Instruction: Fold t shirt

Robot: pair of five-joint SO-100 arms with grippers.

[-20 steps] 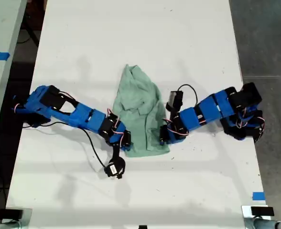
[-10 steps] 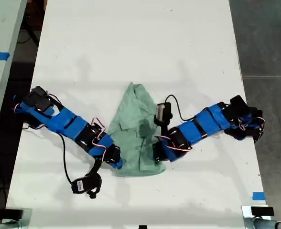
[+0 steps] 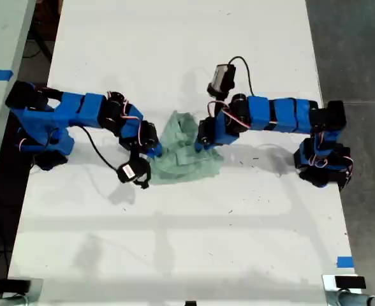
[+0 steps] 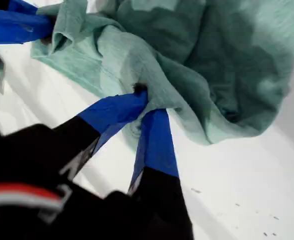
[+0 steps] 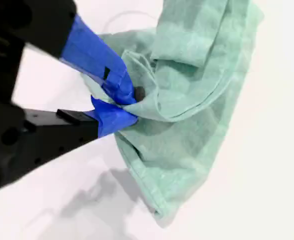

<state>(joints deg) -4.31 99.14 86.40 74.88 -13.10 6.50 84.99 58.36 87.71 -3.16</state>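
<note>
T shirt [image 3: 186, 158] lies bunched near the middle of the tabletop [image 3: 175, 51], between 2 arms; which arm is which cannot be told there.

Step in hand, as judged: carrying a pinched edge over for a fold. Move both grips level and together, cloth taut, and lay it flat before letting go.

Jaws: my first gripper [image 4: 146, 102] is clamped on a fold of cloth. My second gripper [image 5: 127, 105] is pinched tight on a bunched hem.

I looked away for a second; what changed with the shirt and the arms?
Both arms swung toward the exterior view's top, lifting the t shirt's near edge over the rest and bunching it shorter. My first gripper and second gripper stayed clamped on the cloth.
</note>
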